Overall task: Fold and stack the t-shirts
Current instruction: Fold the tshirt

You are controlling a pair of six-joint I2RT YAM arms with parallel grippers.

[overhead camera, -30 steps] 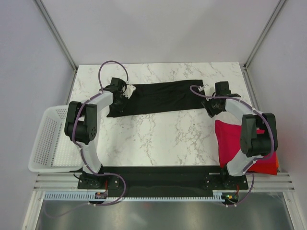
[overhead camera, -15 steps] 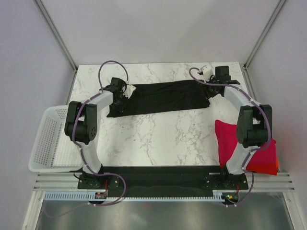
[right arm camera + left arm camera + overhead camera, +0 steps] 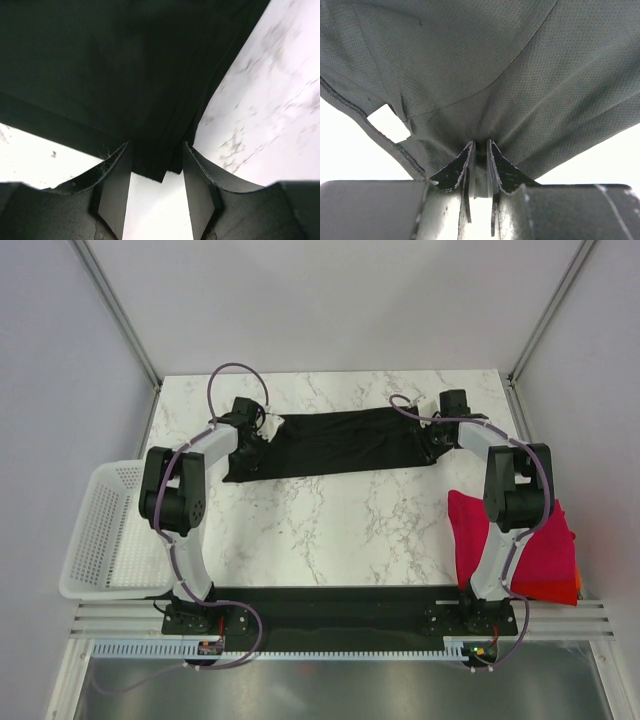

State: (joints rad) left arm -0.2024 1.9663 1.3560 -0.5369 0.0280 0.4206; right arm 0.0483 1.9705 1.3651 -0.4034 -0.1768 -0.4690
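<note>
A black t-shirt [image 3: 340, 445] lies folded into a long strip across the far part of the marble table. My left gripper [image 3: 256, 436] is at its left end, shut on a pinch of the cloth. In the left wrist view the grey-looking fabric [image 3: 470, 65] bunches between the closed jaws of the left gripper [image 3: 480, 146]. My right gripper [image 3: 432, 440] is at the strip's right end and stands open. The layered black corner [image 3: 150, 160] pokes between the spread jaws of the right gripper [image 3: 156, 150]. A folded magenta-red shirt [image 3: 466, 532] lies at the right on an orange-red one [image 3: 562, 590].
A white mesh basket [image 3: 95, 530] hangs over the table's left edge. The right arm's upper links cross above the red stack. Bare marble [image 3: 330, 530] spans the middle and front of the table. Frame posts stand at the far corners.
The right gripper swung from the near side of the shirt's right end out to the far right, then settled over that end, its jaws narrowing slightly. The left gripper kept its hold.
</note>
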